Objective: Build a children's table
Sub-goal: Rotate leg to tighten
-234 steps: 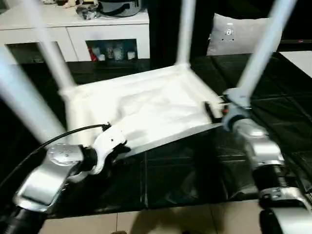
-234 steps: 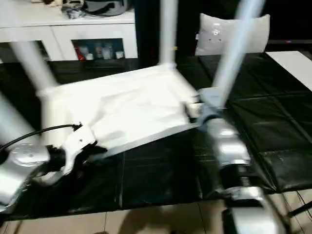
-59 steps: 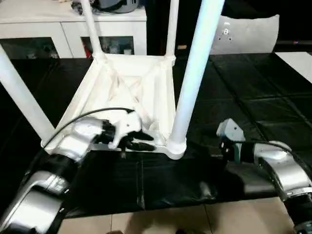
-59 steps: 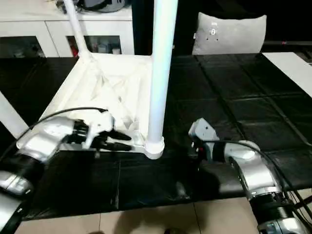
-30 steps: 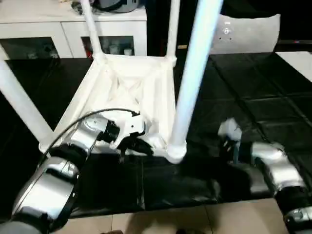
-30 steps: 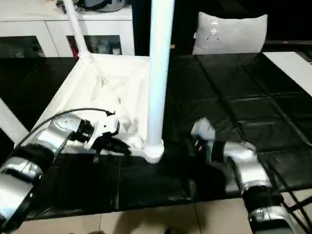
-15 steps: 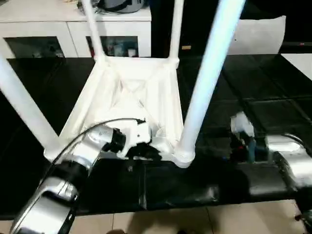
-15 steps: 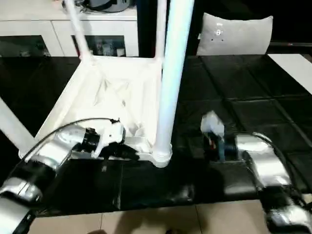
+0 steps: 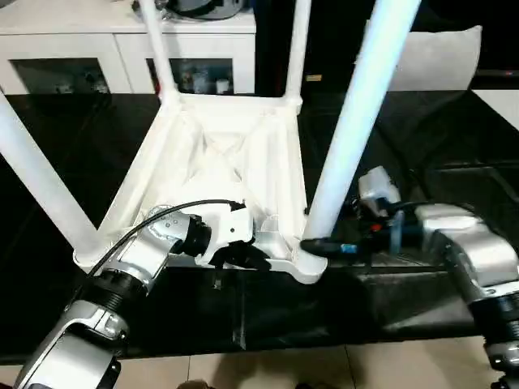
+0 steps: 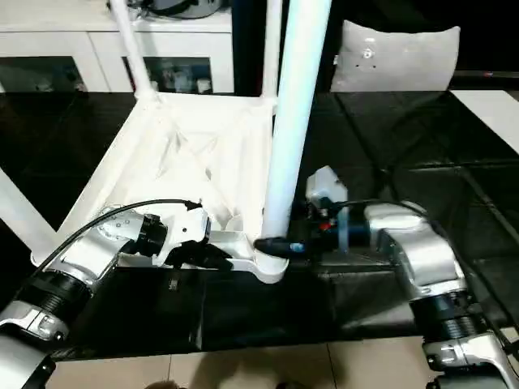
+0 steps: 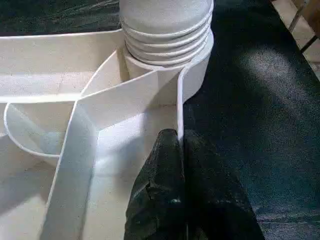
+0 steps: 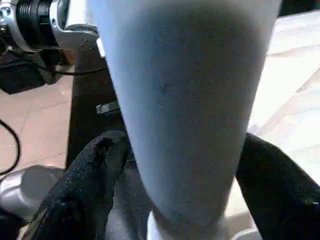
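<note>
Four legs stand up from the table (image 9: pixel 219 174), which lies upside down, ribbed underside up, on the black work table (image 10: pixel 422 138). The near-right leg (image 9: pixel 353 130) sits in its corner socket (image 10: pixel 272 263) with its long axis running up toward 12 o'clock. The right gripper (image 10: pixel 280 243) comes at the leg's base from 3 o'clock; in the right wrist view a black finger (image 12: pixel 85 175) stands on each side of the leg, jaws still apart, though whether the pads touch it I cannot tell. The left gripper (image 9: pixel 239 255) is pinched tight on the rim (image 11: pixel 178 112) at about 9 o'clock from the socket, steadying the top. The right arm is nearer the leg, so any push or twist falls to it.
</note>
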